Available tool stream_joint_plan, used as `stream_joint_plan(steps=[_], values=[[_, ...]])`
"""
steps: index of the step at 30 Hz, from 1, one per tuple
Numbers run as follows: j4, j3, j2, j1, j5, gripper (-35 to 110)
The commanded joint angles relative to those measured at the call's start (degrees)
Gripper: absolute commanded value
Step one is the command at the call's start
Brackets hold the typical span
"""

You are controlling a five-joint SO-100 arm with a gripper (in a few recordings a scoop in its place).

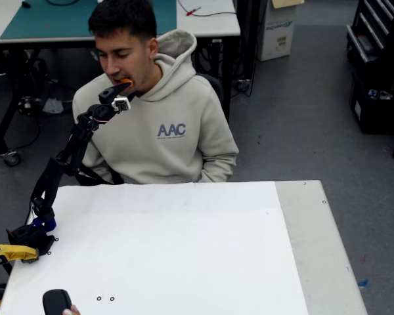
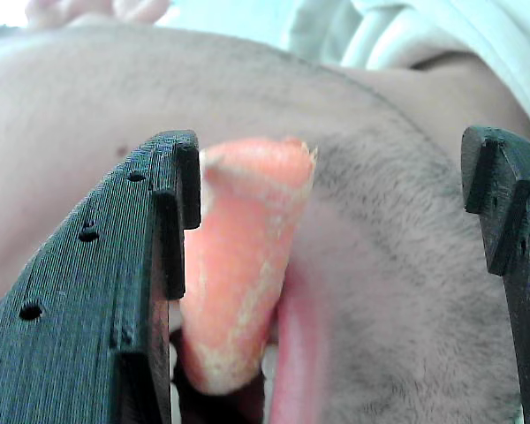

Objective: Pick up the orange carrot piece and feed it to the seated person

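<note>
Now claw wide; carrot in person's teeth; light, stiff, slick; grip mid-length.

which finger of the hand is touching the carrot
The left finger in the wrist view: the orange carrot piece lies against it, the right finger stands clear.

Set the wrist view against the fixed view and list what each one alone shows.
Wrist view alone: the jaws stand apart, the carrot piece lying against the left one, its lower end between the teeth. Fixed view alone: the whole arm rising from the white table, the yellow clamp and the hoodie. Both: the gripper at the seated person's mouth with the carrot.
</note>
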Motion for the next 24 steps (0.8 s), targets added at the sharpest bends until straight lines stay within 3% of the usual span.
stream_joint_plan(steps=[1, 16, 24], values=[[-0.44, -4.48, 2.81, 3.25, 0.88, 24], [-0.35, -4.31, 2.72, 11.25, 0.00, 23], [-0.35, -4.22, 2.72, 13.71, 0.88, -4]])
